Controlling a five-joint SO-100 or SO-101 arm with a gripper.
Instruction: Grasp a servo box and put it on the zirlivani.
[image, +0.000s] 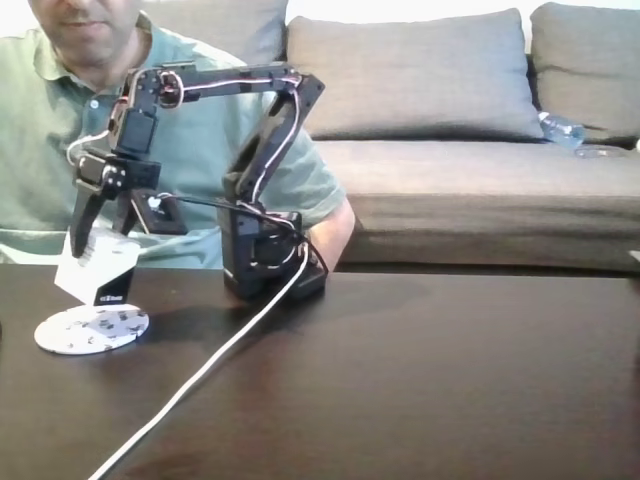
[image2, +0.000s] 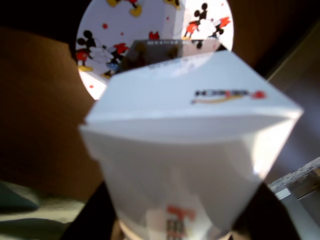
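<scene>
In the fixed view my gripper (image: 100, 238) is shut on the servo box (image: 97, 268), a small white carton with a black lower corner. The box hangs tilted at the table's left. Right under it lies the zirlivani (image: 92, 329), a flat white round disc with dark marks. The box's lowest corner is just above the disc's far edge; I cannot tell if they touch. In the wrist view the servo box (image2: 195, 145) looms large and blurred, and the zirlivani (image2: 105, 30) lies beyond it with red and black cartoon figures printed on it.
The arm's black base (image: 268, 262) stands at the back of the dark table (image: 420, 380). A white cable (image: 205, 368) runs from it to the front edge. A person in a green shirt (image: 190, 130) sits close behind the arm. A grey sofa (image: 470, 150) is further back.
</scene>
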